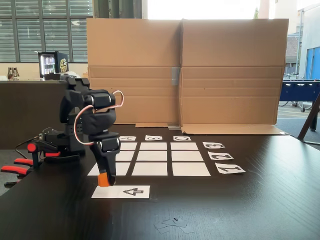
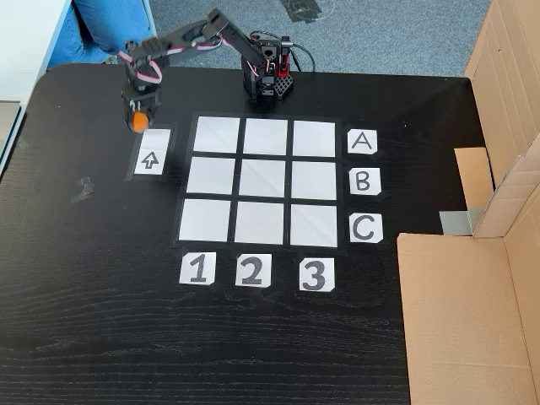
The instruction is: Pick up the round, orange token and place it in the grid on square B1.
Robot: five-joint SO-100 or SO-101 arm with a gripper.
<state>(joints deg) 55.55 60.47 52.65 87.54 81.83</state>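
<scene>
Jaws closed on the round, orange token [image 1: 103, 180], holding it at the tip of the gripper [image 1: 104, 181], which points straight down from the black arm [image 1: 92, 117]. Token sits low over the near end of the white arrow strip [image 1: 121, 191]; whether it touches the paper cannot be told. Seen from the fixed view above the counter, the token [image 2: 137, 121] shows as an orange spot just beyond the top edge of the arrow strip [image 2: 151, 153], to the left of the grid [image 2: 264, 180], with the gripper [image 2: 137, 118] wrapped around it. Grid: nine blank white rectangles in three rows of three, all unoccupied. Letter cards A [image 2: 361, 142], B [image 2: 362, 180] and C [image 2: 364, 228] line its right side in that view; number cards 1 [image 2: 197, 269], 2 [image 2: 252, 270] and 3 [image 2: 314, 274] line its lower edge. Square B1 [image 2: 209, 175] is the middle rectangle of the left column, near the arrow strip, well apart from the token. Arm base [image 2: 267, 80] stands at the far edge of the black counter [image 2: 101, 278]. Cardboard screen [image 1: 185, 70] upright behind the grid in the front fixed view. Red-handled clamps [image 1: 17, 167] at the counter's left edge.
</scene>
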